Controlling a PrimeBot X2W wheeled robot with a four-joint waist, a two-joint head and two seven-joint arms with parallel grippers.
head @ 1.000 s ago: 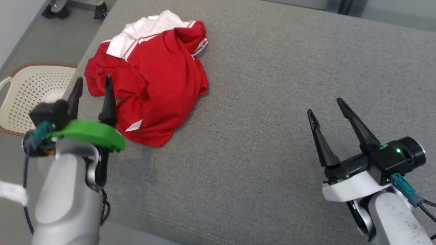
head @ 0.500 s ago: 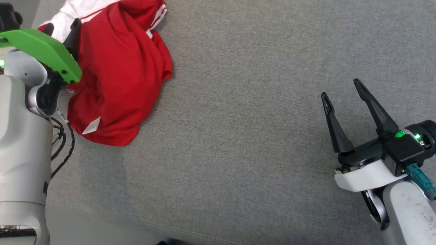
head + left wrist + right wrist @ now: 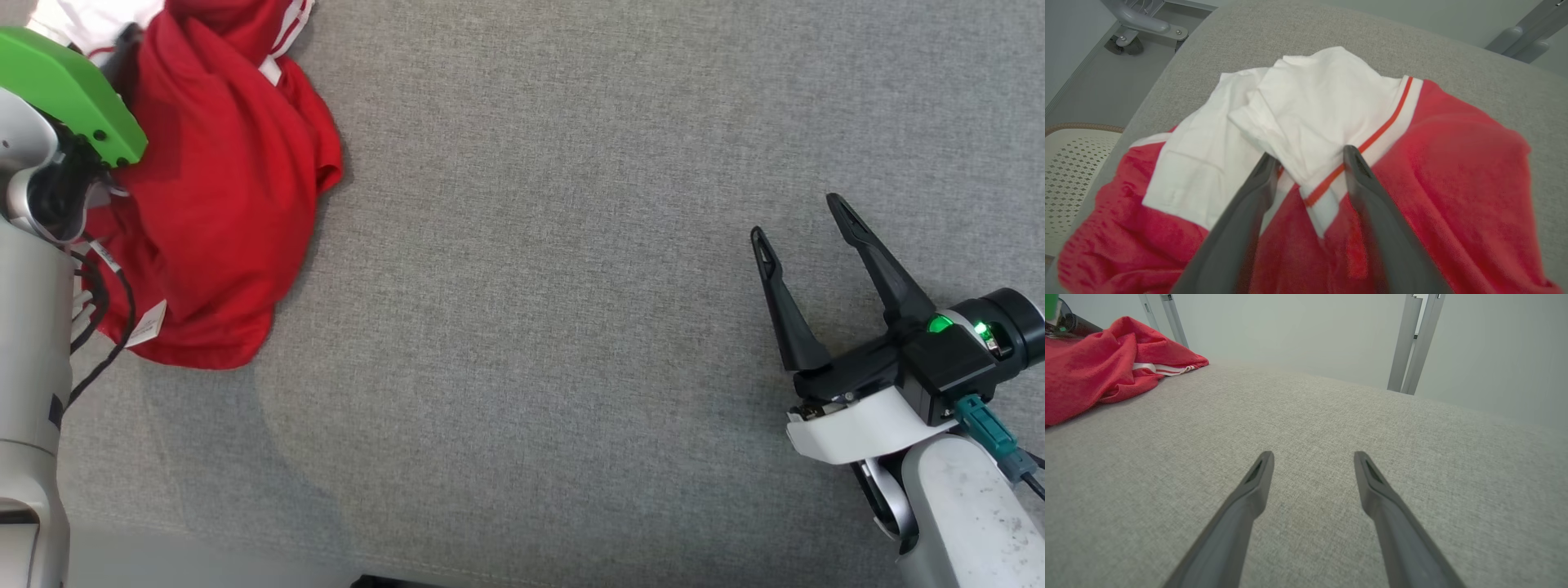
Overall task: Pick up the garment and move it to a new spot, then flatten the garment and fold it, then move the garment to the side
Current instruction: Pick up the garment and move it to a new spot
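two left gripper (image 3: 1309, 154) fingers stand apart astride a fold of the crumpled red-and-white fabric garment (image 3: 1453, 163); right gripper (image 3: 797, 216) fingers apart over grey woven cushion (image 3: 531, 245).

One garment (image 3: 220, 188); two hands (image 3: 798, 216) (image 3: 1309, 153); one basket (image 3: 1069, 171).

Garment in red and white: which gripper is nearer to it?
Left. The left gripper straddles a white fold of the garment; the right gripper sits far off over the grey surface.

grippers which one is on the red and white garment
The left gripper: its two fingers straddle a white, red-striped fold of the garment. The right gripper stands open over bare grey upholstery, well apart from it.
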